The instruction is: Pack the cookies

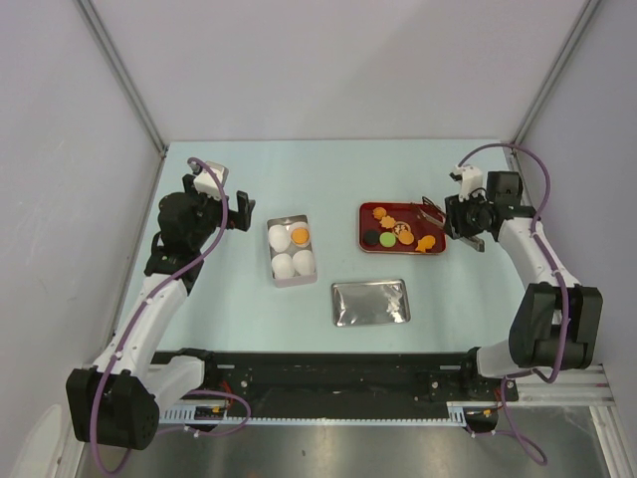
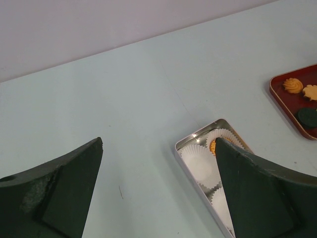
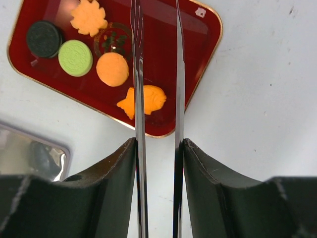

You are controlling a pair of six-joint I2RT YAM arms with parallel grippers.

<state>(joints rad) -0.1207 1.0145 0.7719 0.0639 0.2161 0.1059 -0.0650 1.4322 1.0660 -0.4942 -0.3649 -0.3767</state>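
You have the pale counter (image 1: 328,179) filling the middle of the top view, with the left arm (image 1: 159,289) rising along the left side and the right arm (image 1: 542,289) along the right. At centre right sits the red tray (image 1: 365,227), and the cookies (image 1: 401,231) lie on it: in the right wrist view you see a black one and a green one at the upper left, a leaf-shaped orange one above them, a round orange one in the middle and a fish-shaped orange one lower down. Below the tray, centre of the top view, lies a shiny lid (image 1: 370,302). Left of centre is the tin (image 1: 275,269) holding white paper cups (image 1: 280,238); one orange cookie sits in the upper right cup. Your right claw (image 1: 466,221) is just right of the tray, partly closed on a pair of tweezers (image 3: 158,89), whose tips reach over the tray and stand apart with no cookie between them. Your left claw (image 1: 236,211) hangs at the left of the tin, its jaws spread wide and holding nothing.
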